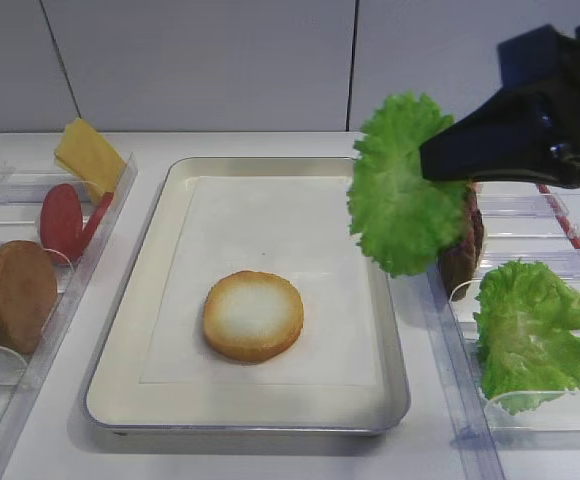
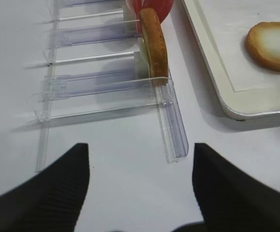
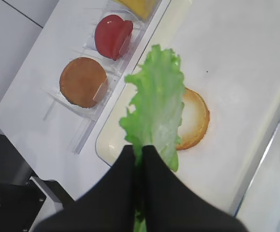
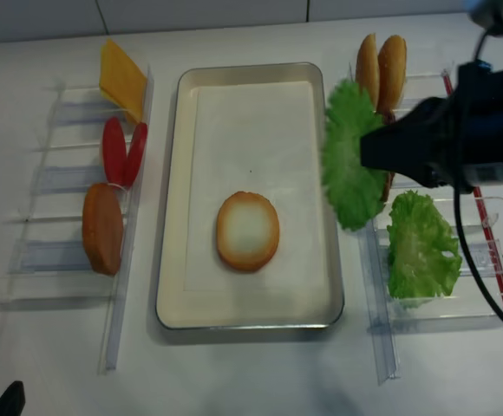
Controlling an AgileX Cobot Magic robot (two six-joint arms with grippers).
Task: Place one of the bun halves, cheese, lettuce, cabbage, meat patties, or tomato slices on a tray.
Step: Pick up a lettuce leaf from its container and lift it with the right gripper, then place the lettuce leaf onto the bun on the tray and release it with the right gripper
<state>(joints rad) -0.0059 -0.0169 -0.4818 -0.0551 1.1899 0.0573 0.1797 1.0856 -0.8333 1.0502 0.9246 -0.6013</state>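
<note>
My right gripper [image 1: 432, 160] is shut on the ruffled green lettuce [image 1: 402, 185], which hangs on edge in the air over the right rim of the cream tray [image 1: 270, 400]. In the right wrist view the lettuce [image 3: 157, 106] sticks out from between the closed fingers, above a bun half [image 3: 195, 118] lying cut face up on the tray's paper liner. My left gripper [image 2: 140, 147] is open over bare table, near the front end of the left holder, with nothing between its fingers.
The left clear holder [image 1: 80, 270] carries cheese [image 1: 88, 155], tomato slices [image 1: 62, 220] and a meat patty [image 1: 15, 295]. The right holder has a meat patty [image 1: 462, 250], a notched cabbage leaf [image 1: 535, 335] and two more bun halves [image 4: 380, 69] at the back.
</note>
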